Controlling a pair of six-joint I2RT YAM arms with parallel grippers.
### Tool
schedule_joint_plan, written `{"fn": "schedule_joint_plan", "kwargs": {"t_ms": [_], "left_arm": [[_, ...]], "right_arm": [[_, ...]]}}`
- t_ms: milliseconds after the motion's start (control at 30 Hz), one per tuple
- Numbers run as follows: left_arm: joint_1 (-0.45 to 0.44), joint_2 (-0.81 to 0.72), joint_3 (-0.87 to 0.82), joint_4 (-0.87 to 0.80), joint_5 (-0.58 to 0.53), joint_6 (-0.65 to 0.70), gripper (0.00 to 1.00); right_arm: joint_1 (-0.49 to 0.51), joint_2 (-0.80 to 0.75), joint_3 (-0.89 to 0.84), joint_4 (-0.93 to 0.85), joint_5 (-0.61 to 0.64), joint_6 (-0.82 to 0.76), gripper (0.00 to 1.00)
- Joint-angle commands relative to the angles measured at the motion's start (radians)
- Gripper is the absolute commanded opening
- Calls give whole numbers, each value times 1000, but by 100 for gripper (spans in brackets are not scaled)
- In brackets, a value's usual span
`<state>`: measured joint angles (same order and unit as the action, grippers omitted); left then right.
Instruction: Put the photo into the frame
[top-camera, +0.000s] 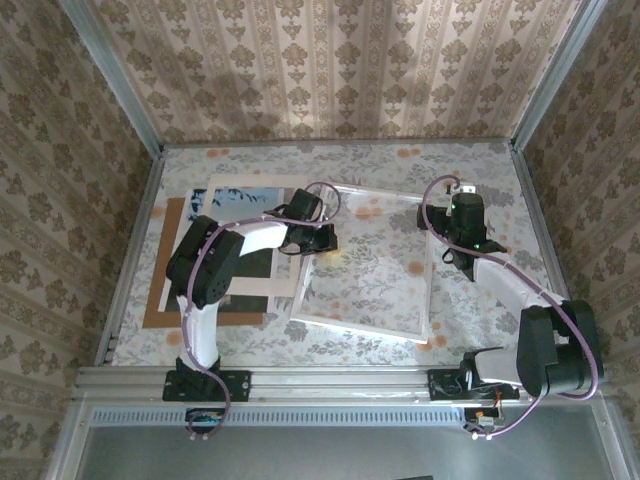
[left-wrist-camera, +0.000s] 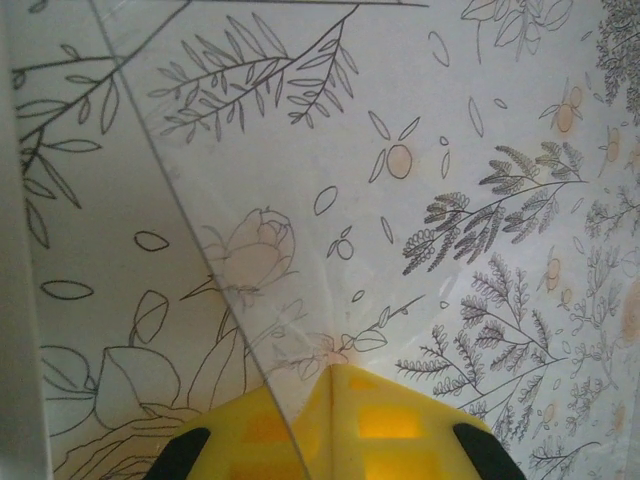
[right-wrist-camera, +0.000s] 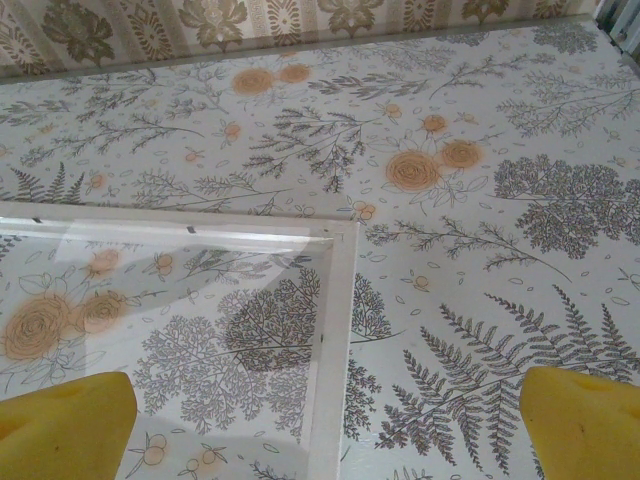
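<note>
Left arm (top-camera: 215, 265) and right arm (top-camera: 500, 285), black and white, reach from the near edge over a flower-patterned table (top-camera: 480, 160).
On the middle of the table lies the large thin-edged white frame (top-camera: 370, 270) with a clear pane. Left of it, a plain brown board (top-camera: 160, 310) carries a wide cream cardboard mat (top-camera: 288, 272), and the landscape photo (top-camera: 245, 197) lies there, partly hidden under the left arm. The left gripper (left-wrist-camera: 330, 395) is at the frame's left edge, yellow fingers pressed together; whether they pinch the edge I cannot tell. The right gripper (right-wrist-camera: 330, 425) is above the frame's far right corner, fingers spread wide, holding nothing.
</note>
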<state>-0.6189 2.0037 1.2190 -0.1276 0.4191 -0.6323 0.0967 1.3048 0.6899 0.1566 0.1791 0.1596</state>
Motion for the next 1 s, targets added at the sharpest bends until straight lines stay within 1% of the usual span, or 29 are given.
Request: {"fn": "schedule_joint_plan", "kwargs": {"t_ms": [0, 67, 200, 233, 333, 400, 533, 633, 767, 867, 967], "left_arm": [[5, 24, 15, -29, 14, 31, 0], [5, 26, 11, -24, 16, 25, 0], [4, 28, 2, -10, 20, 16, 0], [4, 26, 2, -10, 20, 16, 0], [4, 20, 2, -13, 19, 19, 0], [4, 15, -2, -12, 17, 18, 0], [4, 11, -7, -3, 22, 13, 0], [4, 9, -9, 0, 24, 13, 0], [4, 10, -6, 0, 27, 10, 0], [4, 9, -7, 3, 27, 8, 0], [4, 13, -8, 6, 30, 4, 0]], "right_arm": [[8, 17, 0, 4, 8, 5, 100], [8, 30, 27, -67, 9, 47, 99], [5, 80, 137, -350, 44, 225, 95], [6, 107, 163, -421, 27, 267, 94], [6, 140, 184, -545, -30, 331, 91], [5, 139, 166, -584, -64, 350, 88], [-4, 160, 148, -658, -95, 341, 71], [-28, 179, 142, -664, -106, 325, 61], [-35, 231, 164, -680, -127, 310, 54], [-32, 248, 163, -689, -135, 304, 52], [-35, 243, 170, -745, -144, 299, 50]]}}
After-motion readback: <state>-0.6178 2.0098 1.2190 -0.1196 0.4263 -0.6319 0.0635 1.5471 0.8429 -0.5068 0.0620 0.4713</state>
